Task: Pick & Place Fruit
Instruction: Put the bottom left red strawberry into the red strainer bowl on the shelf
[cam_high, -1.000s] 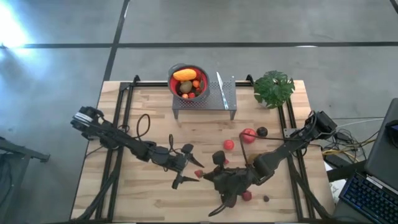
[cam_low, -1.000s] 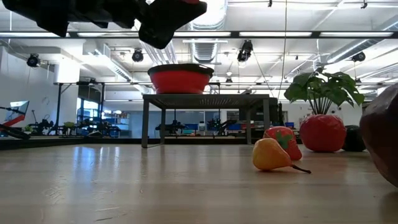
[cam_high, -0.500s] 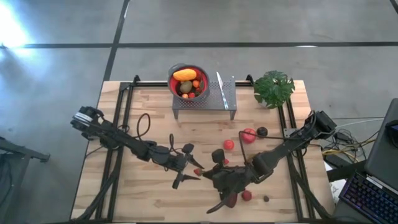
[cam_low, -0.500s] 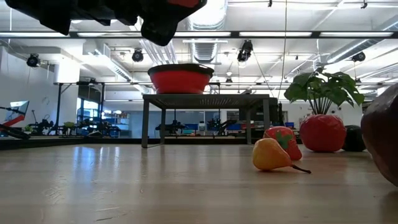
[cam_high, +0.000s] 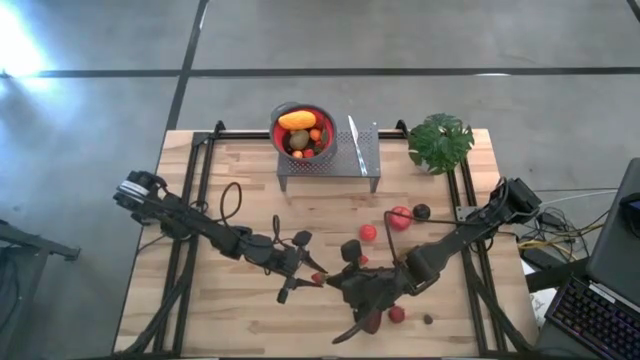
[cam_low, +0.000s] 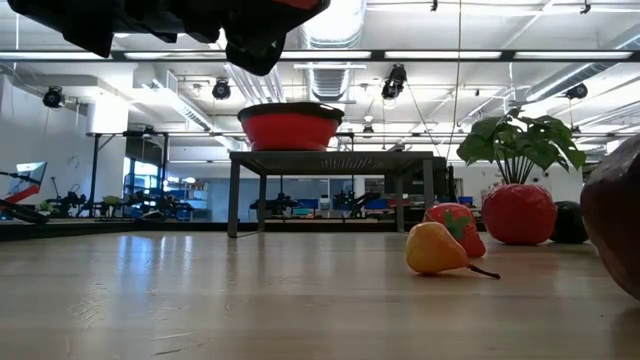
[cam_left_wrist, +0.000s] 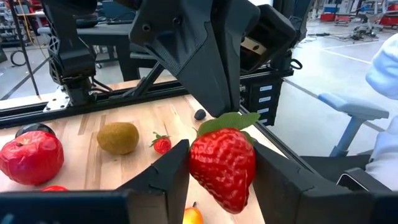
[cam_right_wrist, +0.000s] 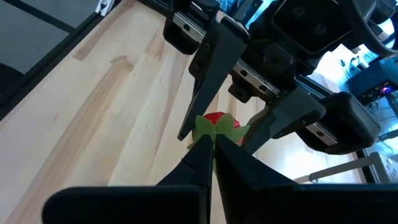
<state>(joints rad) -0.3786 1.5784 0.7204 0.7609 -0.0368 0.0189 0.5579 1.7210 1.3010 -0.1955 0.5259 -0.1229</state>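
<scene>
A red strawberry (cam_left_wrist: 222, 167) with a green leaf top is held above the table's middle, between both grippers (cam_high: 318, 277). My left gripper (cam_left_wrist: 221, 177) comes from the left, with a finger on each flank of the berry. My right gripper (cam_right_wrist: 212, 148) comes from the right, shut on its leaves. The red-lined bowl (cam_high: 304, 128) sits on a metal rack (cam_high: 330, 162) and holds an orange fruit, kiwis and berries. Loose fruit lies on the table: a red apple (cam_high: 400, 217), a dark one (cam_high: 422, 211), a red one (cam_high: 368, 232), a kiwi (cam_left_wrist: 118, 137) and a pear (cam_low: 437, 250). My left gripper pinches the strawberry's red body (cam_left_wrist: 202, 168) between its two fingers, one on each side, coming level from the table's left. The berry is lifted clear of the table. My right gripper pinches the strawberry's green leaf top (cam_right_wrist: 208, 127) at its fingertips (cam_right_wrist: 202, 149), coming from the table's right, opposite the left gripper. The red body points away from it.
The green potted plant (cam_high: 440, 140) stands at the far right corner. More small fruit (cam_high: 397, 314) lies near the right arm at the near edge. A large maroon fruit (cam_low: 615, 225) fills the low view's right edge. Grey floor lies to the left of the left arm.
</scene>
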